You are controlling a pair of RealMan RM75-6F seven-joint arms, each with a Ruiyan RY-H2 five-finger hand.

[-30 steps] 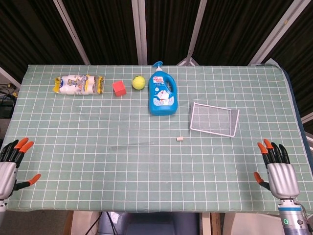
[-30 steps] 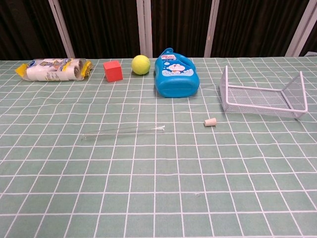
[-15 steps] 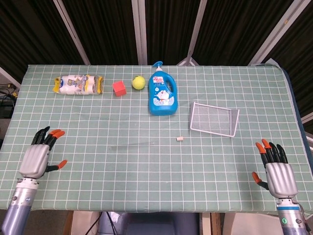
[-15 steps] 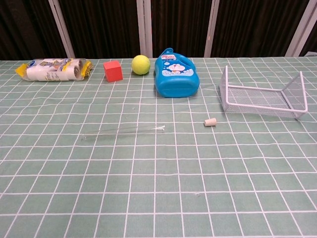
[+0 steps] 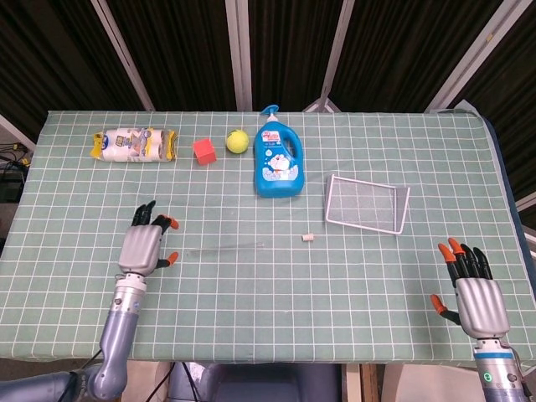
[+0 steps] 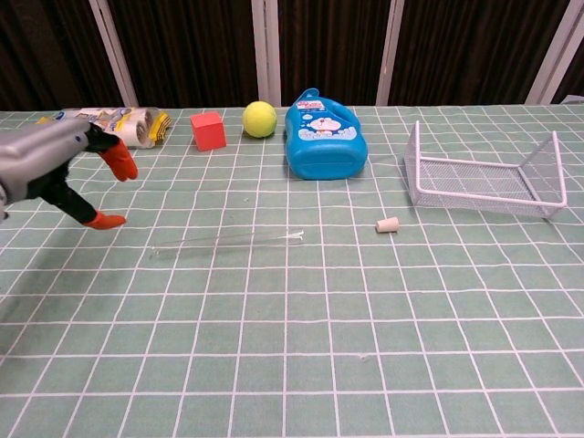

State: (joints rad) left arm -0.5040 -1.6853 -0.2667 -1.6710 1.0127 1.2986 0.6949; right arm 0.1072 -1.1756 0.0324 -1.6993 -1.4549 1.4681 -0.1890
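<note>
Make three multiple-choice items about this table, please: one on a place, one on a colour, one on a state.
1. What lies nearest the left hand?
A. glass tube
B. wire basket
C. blue bottle

2. What colour is the cube?
A. green
B. red
C. white

3. How is the right hand?
A. holding the small stopper
B. open, holding nothing
C. pressing the ball

Answers: 1 A, the tube lies just beside its fingers; 2 B, both views show it red; 3 B, its fingers are apart at the table edge.
</note>
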